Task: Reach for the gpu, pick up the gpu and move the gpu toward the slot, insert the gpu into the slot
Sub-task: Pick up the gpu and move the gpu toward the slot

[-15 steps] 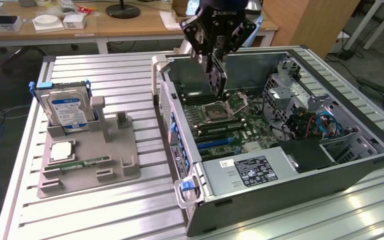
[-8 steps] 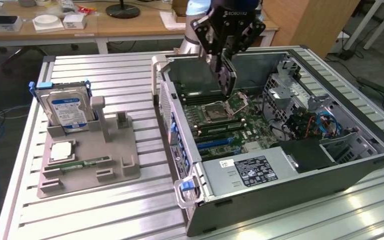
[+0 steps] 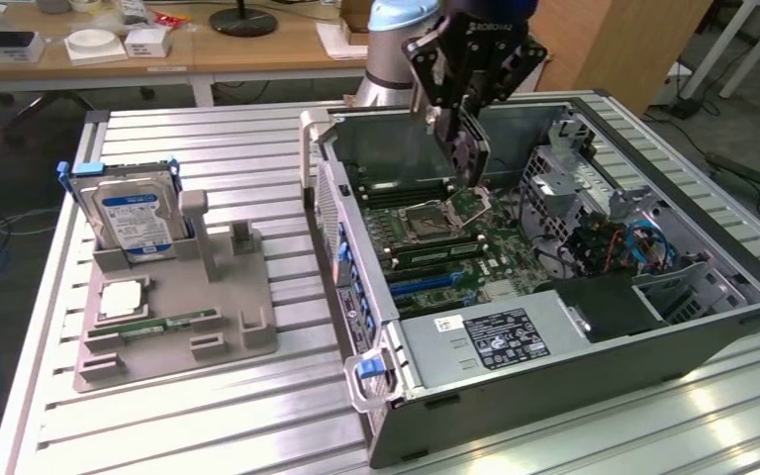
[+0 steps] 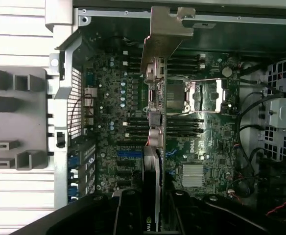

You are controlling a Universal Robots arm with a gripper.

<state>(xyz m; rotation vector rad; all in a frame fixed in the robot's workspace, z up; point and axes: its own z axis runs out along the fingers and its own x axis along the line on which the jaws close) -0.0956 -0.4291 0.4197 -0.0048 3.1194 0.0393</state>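
Note:
The gpu (image 3: 470, 148) is a thin dark card with a silvery metal bracket. It hangs upright over the open computer case (image 3: 353, 247), above the motherboard near the processor socket (image 3: 439, 213). My gripper (image 3: 462, 111) is shut on its upper edge. In the wrist view the gpu (image 4: 154, 98) appears edge-on, its bracket at the top of the picture, and my gripper (image 4: 153, 198) clamps it between two black fingers (image 4: 128, 210). It hovers clear of the board. Blue and black expansion slots (image 4: 129, 153) lie beside the card's line, and the blue slot (image 3: 420, 284) sits nearer the case front.
A grey holder (image 3: 175, 317) on the slatted table at the exterior view's left carries a blue-labelled hard drive (image 3: 136, 213), a processor chip (image 3: 123, 297) and a green memory stick (image 3: 169, 324). Inside the case are a power supply (image 3: 486, 341), drive cages and cables (image 3: 631, 247).

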